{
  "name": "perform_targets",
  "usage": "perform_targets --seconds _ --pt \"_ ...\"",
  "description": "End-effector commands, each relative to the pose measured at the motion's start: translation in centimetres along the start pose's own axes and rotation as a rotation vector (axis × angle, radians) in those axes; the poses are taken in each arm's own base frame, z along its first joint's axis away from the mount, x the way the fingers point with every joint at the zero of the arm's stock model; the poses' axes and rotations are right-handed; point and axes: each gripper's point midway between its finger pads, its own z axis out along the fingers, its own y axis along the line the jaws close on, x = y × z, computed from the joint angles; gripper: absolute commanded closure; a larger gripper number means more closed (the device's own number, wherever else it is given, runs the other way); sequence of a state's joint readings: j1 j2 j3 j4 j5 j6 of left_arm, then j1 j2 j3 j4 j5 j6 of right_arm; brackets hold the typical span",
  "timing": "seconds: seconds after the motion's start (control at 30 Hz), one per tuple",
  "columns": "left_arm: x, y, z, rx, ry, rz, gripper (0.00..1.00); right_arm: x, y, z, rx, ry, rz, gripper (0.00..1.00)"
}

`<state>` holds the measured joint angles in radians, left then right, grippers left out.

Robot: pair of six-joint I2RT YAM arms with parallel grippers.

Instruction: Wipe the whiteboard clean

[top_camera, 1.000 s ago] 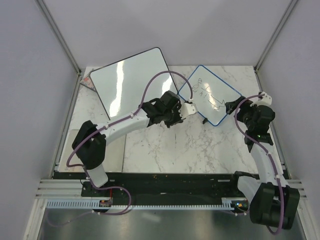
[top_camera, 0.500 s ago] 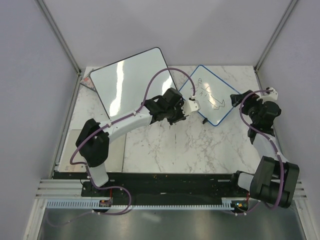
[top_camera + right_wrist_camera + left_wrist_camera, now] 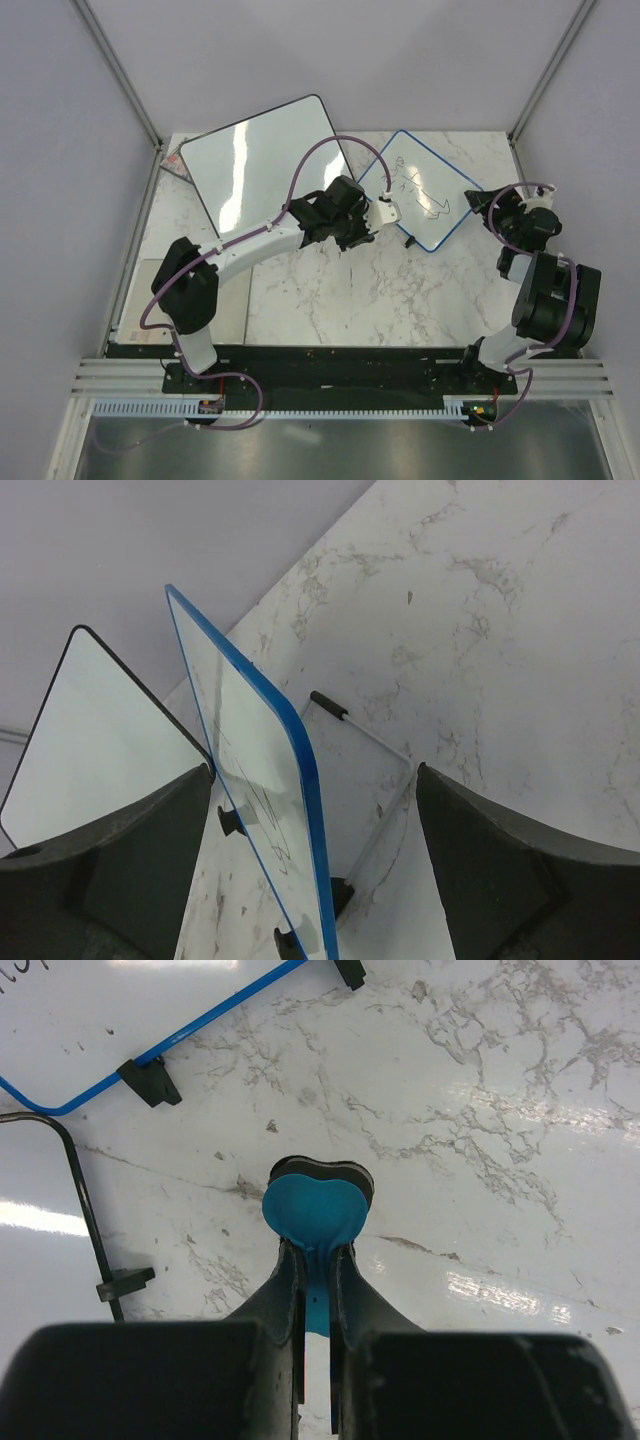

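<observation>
The small rectangular blue-framed whiteboard [image 3: 428, 172] with rounded corners stands toward the far right corner of the desk, turned at an angle to the desk's edges. It is propped up off the surface on a thin wire stand [image 3: 372, 732] with small black feet. Dark handwritten scribbles [image 3: 416, 190] cross its white face. The right gripper [image 3: 315, 770] is at the board's right-hand corner with its two dark fingers spread wide. In the right wrist view the board's blue edge runs up between them, though whether either finger touches the frame cannot be told. The left gripper [image 3: 315, 1253] sits just beside the board's near-left edge, over bare desk. Its fingers are pressed together on the stem of a blue heart-shaped pad with a dark backing [image 3: 312, 1210]. The pad points down at the white marble-patterned desk surface [image 3: 340, 290] and is clear of the board's frame. Whether the pad touches the desk cannot be told. In the left wrist view, part of the blue frame and two of its black feet show at the top. The black frame of another whiteboard bends down the left side of that view. Toward the far left corner lies a larger black-framed whiteboard [image 3: 262, 165] with a blank, glossy face, its right corner close to the smaller board's left corner.
</observation>
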<state>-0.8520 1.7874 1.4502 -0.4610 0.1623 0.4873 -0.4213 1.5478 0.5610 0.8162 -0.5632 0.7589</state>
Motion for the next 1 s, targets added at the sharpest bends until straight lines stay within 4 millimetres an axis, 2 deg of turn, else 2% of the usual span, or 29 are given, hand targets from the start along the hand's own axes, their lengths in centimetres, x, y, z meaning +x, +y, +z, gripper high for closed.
perform_targets --seconds 0.0,0.03,0.2,0.4,0.5,0.53,0.6,0.83,0.9,0.97 --pt "-1.3 0.5 0.3 -0.001 -0.05 0.004 0.98 -0.3 2.6 1.9 -0.113 -0.012 -0.04 0.1" --pt "-1.4 0.6 0.3 -0.004 -0.05 0.003 0.98 -0.1 2.2 2.3 -0.101 -0.009 -0.035 0.12" --pt "-1.9 1.0 0.6 -0.013 -0.066 -0.006 0.98 0.0 2.6 3.2 -0.14 -0.026 -0.016 0.18" --pt "-1.6 1.0 1.4 -0.002 -0.061 -0.018 0.98 -0.5 2.4 3.3 -0.138 -0.062 -0.023 0.26" --pt "-1.4 1.3 2.1 -0.01 -0.055 -0.031 0.98 0.1 2.4 3.2 -0.153 -0.049 -0.015 0.34" --pt "-1.5 1.6 2.1 -0.026 -0.059 -0.035 0.98 0.4 2.3 3.1 -0.156 -0.041 -0.009 0.4" --pt "-1.8 2.7 2.4 -0.073 -0.068 -0.057 0.98 1.1 2.3 2.8 -0.167 -0.029 0.003 0.46" --pt "-4.1 5.9 2.5 -0.164 -0.145 -0.111 0.98 2.7 2.1 1.0 -0.151 -0.007 -0.029 0.47" --pt "-4.2 6.3 3.1 -0.167 -0.152 -0.138 0.98 3.1 2.2 0.6 -0.153 0.001 -0.031 0.48" --pt "-5.3 6.8 3.3 -0.174 -0.181 -0.146 0.98 3.1 2.6 0.4 -0.171 0.003 -0.035 0.51"
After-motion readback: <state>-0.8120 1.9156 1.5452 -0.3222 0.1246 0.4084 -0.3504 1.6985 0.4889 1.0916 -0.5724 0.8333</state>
